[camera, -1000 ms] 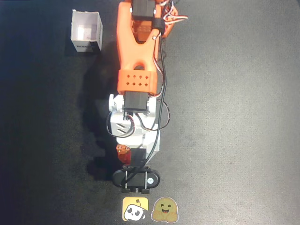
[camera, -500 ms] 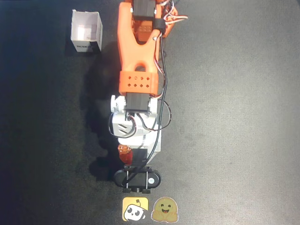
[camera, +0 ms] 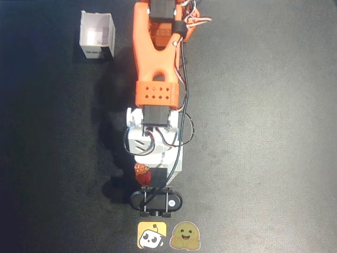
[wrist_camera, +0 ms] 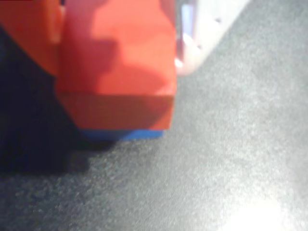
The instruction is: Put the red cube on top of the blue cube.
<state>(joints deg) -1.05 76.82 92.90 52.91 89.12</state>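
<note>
In the wrist view the red cube [wrist_camera: 115,72] fills the upper left. My gripper [wrist_camera: 115,43] is shut on it, with the orange finger [wrist_camera: 29,33] at its left face and the white finger [wrist_camera: 204,33] at its right. A thin strip of the blue cube [wrist_camera: 125,135] shows directly under the red cube's bottom edge; I cannot tell if the two touch. In the overhead view the arm hides both cubes. Only an orange bit of the gripper [camera: 149,175] peeks out beside the white wrist body.
A white open box [camera: 97,36] stands at the upper left of the dark table [camera: 263,132] in the overhead view. Two stickers [camera: 168,235] lie at the bottom edge, just below the black wrist camera mount [camera: 156,202].
The wrist and camera mount have shifted slightly to the right in the overhead view. The orange bit beside the wrist body moved with them.
</note>
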